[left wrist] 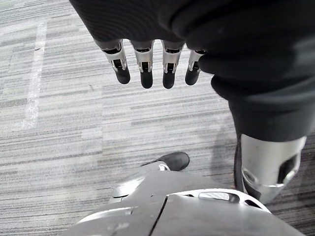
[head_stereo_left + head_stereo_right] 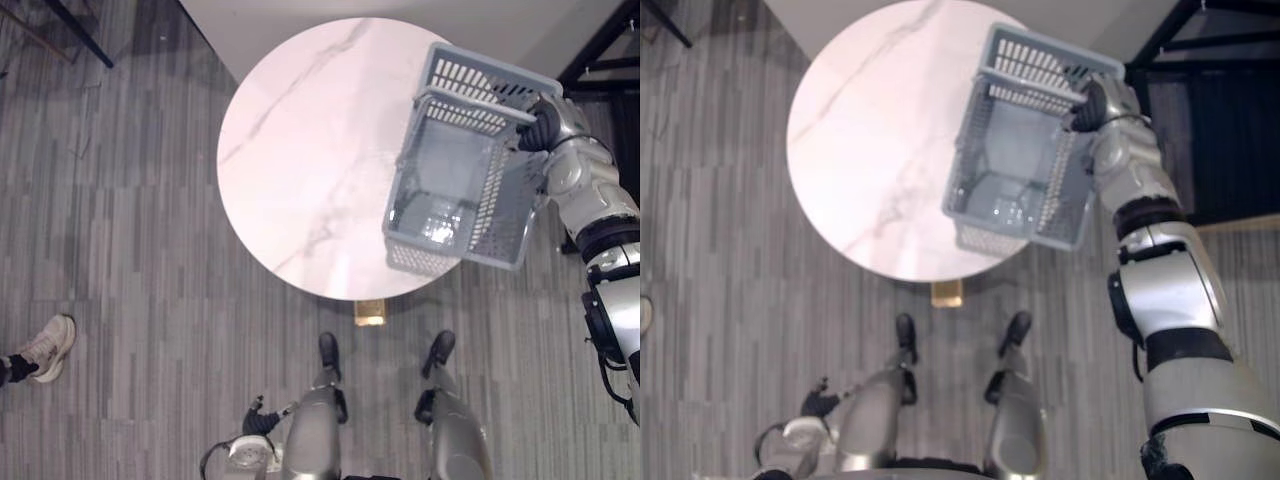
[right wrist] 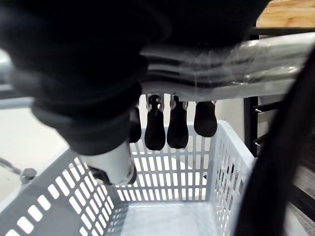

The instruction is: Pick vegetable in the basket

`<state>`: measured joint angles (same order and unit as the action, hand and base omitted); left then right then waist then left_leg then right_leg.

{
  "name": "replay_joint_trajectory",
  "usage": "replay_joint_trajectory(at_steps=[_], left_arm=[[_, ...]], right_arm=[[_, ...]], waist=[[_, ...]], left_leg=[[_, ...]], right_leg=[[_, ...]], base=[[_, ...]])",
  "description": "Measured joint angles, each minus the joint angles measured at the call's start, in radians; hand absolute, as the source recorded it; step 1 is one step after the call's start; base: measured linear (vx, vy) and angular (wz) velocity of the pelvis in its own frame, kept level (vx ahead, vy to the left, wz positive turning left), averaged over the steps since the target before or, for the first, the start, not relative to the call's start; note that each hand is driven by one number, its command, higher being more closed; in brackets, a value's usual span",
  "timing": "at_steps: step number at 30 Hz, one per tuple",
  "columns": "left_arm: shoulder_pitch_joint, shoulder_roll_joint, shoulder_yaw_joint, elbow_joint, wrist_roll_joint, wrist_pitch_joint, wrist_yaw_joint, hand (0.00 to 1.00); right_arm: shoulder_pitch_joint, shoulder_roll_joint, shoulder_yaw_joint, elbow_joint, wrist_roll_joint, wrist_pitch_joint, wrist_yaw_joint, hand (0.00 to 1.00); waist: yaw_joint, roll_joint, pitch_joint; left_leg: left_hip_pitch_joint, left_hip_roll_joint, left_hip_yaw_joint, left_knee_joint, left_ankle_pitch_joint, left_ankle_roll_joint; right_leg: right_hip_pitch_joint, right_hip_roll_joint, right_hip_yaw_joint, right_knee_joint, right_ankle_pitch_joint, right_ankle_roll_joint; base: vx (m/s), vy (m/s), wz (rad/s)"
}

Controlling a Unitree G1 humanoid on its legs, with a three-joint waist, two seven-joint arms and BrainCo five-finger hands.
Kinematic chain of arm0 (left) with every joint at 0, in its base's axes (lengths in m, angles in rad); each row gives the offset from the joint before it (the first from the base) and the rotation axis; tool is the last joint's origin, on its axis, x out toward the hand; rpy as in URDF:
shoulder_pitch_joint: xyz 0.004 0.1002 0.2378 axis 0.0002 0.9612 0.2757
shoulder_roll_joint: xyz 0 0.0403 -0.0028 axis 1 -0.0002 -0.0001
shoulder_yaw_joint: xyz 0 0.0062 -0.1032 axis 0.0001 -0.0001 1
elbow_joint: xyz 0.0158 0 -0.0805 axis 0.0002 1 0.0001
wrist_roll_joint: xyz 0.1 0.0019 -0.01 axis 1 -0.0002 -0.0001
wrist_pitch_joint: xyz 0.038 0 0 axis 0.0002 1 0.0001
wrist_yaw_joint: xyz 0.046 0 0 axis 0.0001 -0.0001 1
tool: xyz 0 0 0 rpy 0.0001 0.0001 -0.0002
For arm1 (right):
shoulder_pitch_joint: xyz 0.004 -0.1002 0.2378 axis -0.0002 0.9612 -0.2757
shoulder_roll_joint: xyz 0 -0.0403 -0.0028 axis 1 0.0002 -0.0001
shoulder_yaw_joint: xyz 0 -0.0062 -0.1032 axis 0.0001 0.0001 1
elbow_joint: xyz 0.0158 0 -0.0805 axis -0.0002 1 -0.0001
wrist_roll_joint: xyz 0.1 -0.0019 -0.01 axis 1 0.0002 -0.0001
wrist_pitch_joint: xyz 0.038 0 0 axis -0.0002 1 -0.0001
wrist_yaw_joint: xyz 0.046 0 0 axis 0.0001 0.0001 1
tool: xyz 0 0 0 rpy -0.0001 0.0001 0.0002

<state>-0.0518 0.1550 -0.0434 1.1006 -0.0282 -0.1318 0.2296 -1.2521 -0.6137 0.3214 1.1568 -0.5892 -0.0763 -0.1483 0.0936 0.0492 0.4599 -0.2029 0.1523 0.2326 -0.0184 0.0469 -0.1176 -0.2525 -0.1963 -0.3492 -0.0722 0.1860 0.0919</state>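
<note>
A grey-blue slotted plastic basket [image 2: 470, 110] hangs tilted above the right edge of the round table, and its floor is bare. My right hand [image 2: 543, 125] is shut on the basket's handle [image 3: 236, 56] at the far right rim. In the right wrist view its dark-tipped fingers [image 3: 177, 125] curl over the bar, with the basket's inside below them. My left hand [image 1: 146, 69] hangs low beside my leg, with relaxed, straight fingers holding nothing. It also appears small at the bottom of the left eye view [image 2: 260, 418].
A round white marble table [image 2: 310, 150] stands in front of me on grey striped flooring. A person's shoe [image 2: 45, 345] is at the far left. A dark metal frame [image 2: 1210, 120] stands close on the right, behind the basket.
</note>
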Motion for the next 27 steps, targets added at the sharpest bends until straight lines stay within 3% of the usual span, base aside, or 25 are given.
replay_joint_trajectory(at_steps=[9, 16, 18, 23, 27], left_arm=[[0.0, -0.001, 0.0, -0.004, 0.004, 0.006, -0.007, 0.0], [0.002, 0.001, 0.024, 0.006, 0.011, 0.012, -0.01, 0.0], [0.002, 0.0, 0.047, 0.004, 0.012, 0.012, -0.011, 0.0], [0.024, 0.006, 0.119, 0.013, 0.05, 0.028, -0.019, 0.0], [0.067, 0.017, 0.14, 0.018, 0.085, 0.034, -0.029, 0.0]], right_arm=[[0.05, 0.002, 0.087, -0.032, 0.0, -0.001, 0.039, 1.0], [0.124, -0.001, 0.26, -0.28, -0.012, -0.022, 0.122, 1.0], [0.137, -0.015, 0.292, -0.357, -0.024, -0.039, 0.144, 1.0], [0.227, -0.096, 0.318, -0.62, -0.018, -0.082, 0.159, 1.0], [0.34, -0.183, 0.319, -0.826, -0.005, -0.116, 0.163, 1.0]], waist=[[0.02, -0.002, -0.001], [-0.007, -0.014, -0.008], [-0.015, -0.024, -0.014], [-0.022, -0.079, -0.059], [-0.051, -0.113, -0.141]], left_leg=[[0.037, 0.001, 0.001, -0.001, 0.001, 0.0], [0.09, 0.003, 0.027, -0.016, 0.005, 0.0], [0.097, 0.004, 0.037, -0.016, 0.005, 0.0], [0.16, 0.008, 0.087, -0.033, 0.004, -0.001], [0.197, 0.009, 0.122, -0.048, -0.004, -0.009]], right_leg=[[0.037, 0.001, 0.002, -0.001, 0.0, 0.0], [0.067, 0.007, 0.027, -0.005, 0.003, 0.003], [0.067, 0.009, 0.038, -0.005, 0.004, 0.005], [0.1, 0.025, 0.088, -0.032, 0.024, 0.0], [0.104, 0.032, 0.13, -0.033, 0.023, 0.001]], base=[[0.0, 0.001, 0.0], [0.02, 0.006, -0.11], [0.0, 0.004, -0.19], [0.01, 0.002, -0.29], [0.01, 0.005, -0.26]])
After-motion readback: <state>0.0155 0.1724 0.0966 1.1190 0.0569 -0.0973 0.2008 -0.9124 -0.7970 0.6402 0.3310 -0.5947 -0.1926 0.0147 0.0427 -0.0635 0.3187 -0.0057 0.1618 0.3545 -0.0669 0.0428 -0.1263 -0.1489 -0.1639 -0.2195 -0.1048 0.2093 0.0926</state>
